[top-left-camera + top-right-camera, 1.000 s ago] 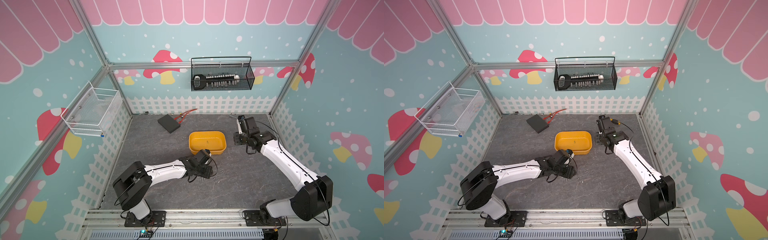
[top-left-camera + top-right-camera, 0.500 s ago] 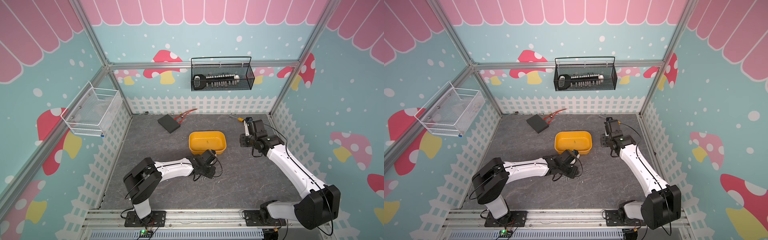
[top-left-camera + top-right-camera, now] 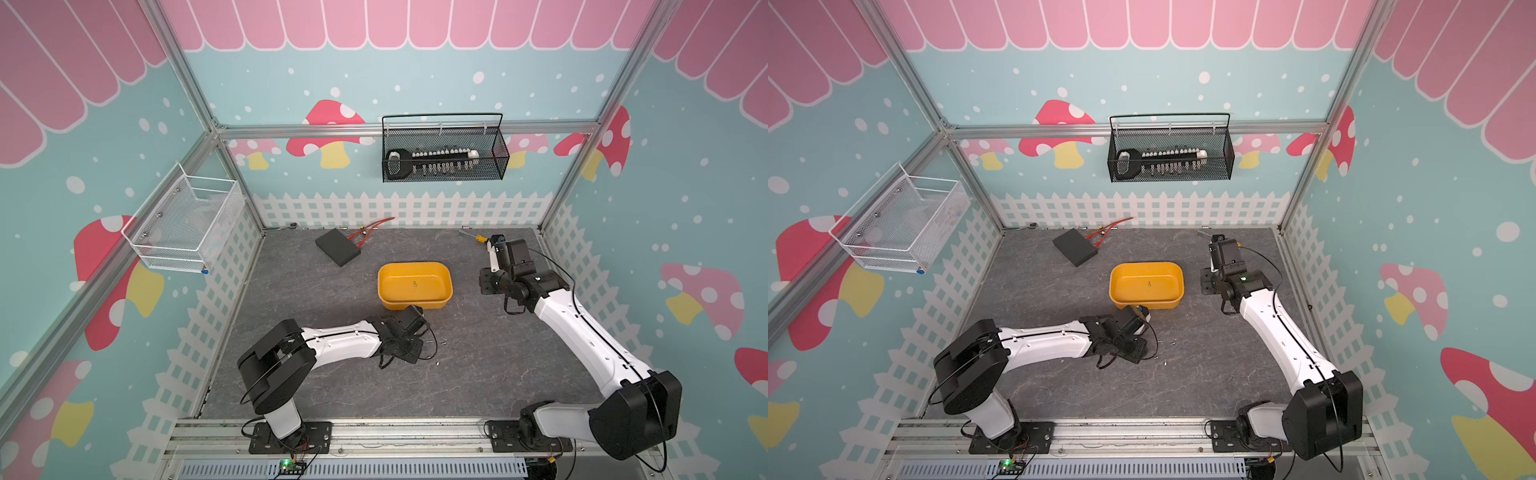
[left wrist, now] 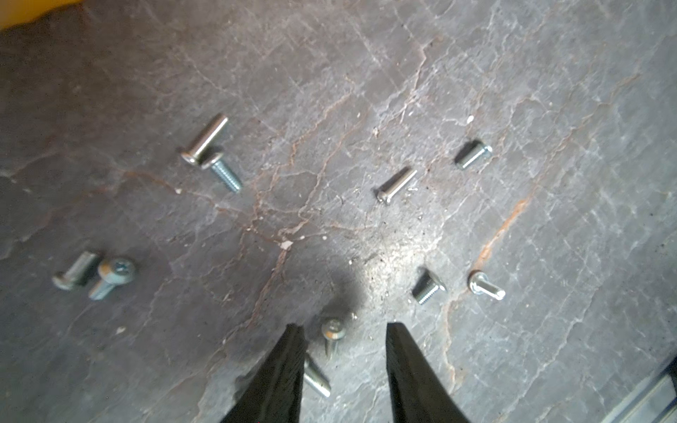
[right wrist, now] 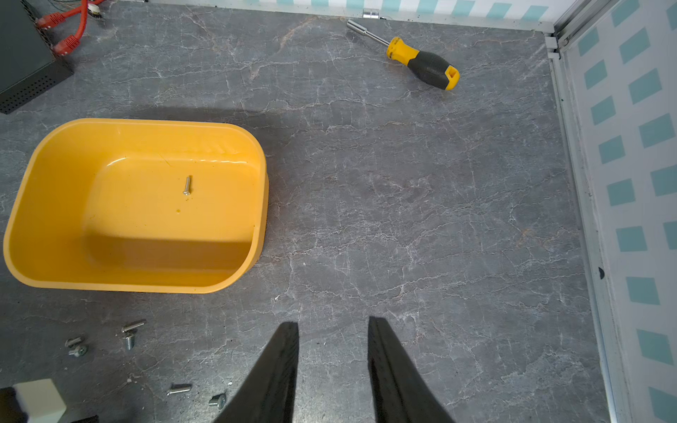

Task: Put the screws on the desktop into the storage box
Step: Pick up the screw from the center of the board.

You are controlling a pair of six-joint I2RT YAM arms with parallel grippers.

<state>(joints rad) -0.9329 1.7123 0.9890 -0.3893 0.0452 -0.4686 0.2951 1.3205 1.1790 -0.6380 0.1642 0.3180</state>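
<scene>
- Left fingers [image 4: 289,362] are spread, low over the bench [image 4: 366,91]; one screw [image 4: 333,331] lies between their tips, not pinched.
- More screws [image 4: 210,154] lie scattered ahead of them.
- Right fingers [image 5: 282,359] are spread and hold nothing; the storage box [image 5: 139,284], ahead and to one side, contains a lone screw [image 5: 187,185].

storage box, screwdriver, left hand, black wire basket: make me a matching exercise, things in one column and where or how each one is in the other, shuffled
Things
1. storage box
2. screwdriver
3. left hand
4. black wire basket

Places or states
a. hangs above the desktop, row of bits inside
b. lies on the desktop near its back right corner
c. open, low over loose screws
d. sits mid-desktop with a single screw inside

Pairs: 1-d, 2-b, 3-c, 4-a
</scene>
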